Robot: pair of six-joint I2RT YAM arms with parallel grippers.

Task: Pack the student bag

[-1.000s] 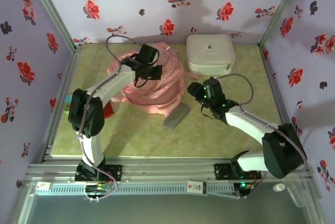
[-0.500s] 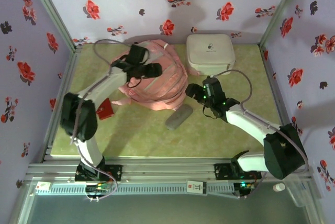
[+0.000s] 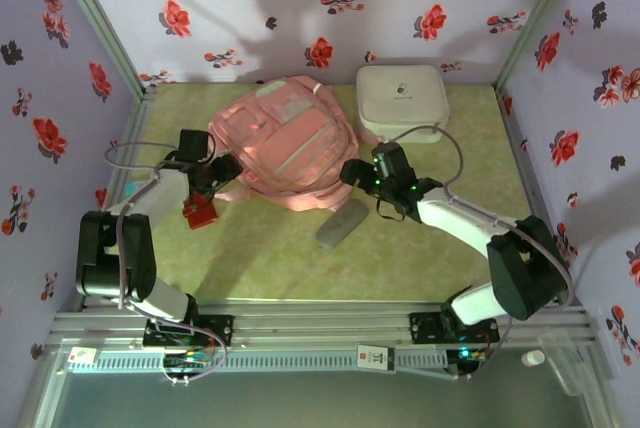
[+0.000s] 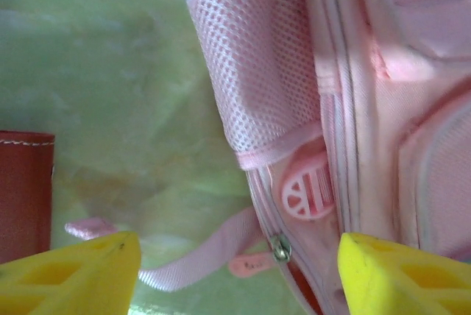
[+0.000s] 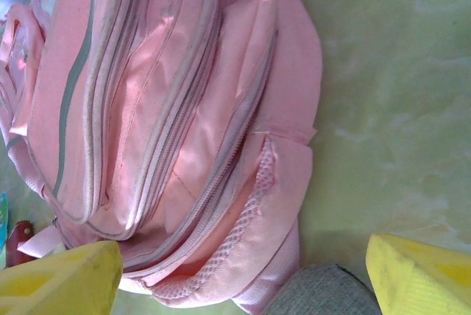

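Observation:
The student bag [image 3: 282,143], a pink backpack, lies flat on the green table with its front pockets up. My left gripper [image 3: 220,172] is open at the bag's left edge. In the left wrist view its yellow fingertips [image 4: 73,274] stand apart around a zip pull [image 4: 280,249] and a pink strap [image 4: 191,256], touching neither. My right gripper [image 3: 348,170] is open at the bag's right edge. Between its fingers [image 5: 419,274] in the right wrist view lie the bag's mesh side pocket [image 5: 250,234] and bare table, with nothing held.
A grey pouch [image 3: 340,223] lies just in front of the bag, under the right gripper [image 5: 239,278]. A red wallet-like item [image 3: 200,211] sits by the left gripper [image 4: 239,274]. A white hard case [image 3: 402,100] stands at the back right. Floral walls close in three sides.
The left gripper has let go of the bag, opened, and pulled back to the left and nearer. The bag has dropped from bunched up to flat. The right gripper moved left and opened wider.

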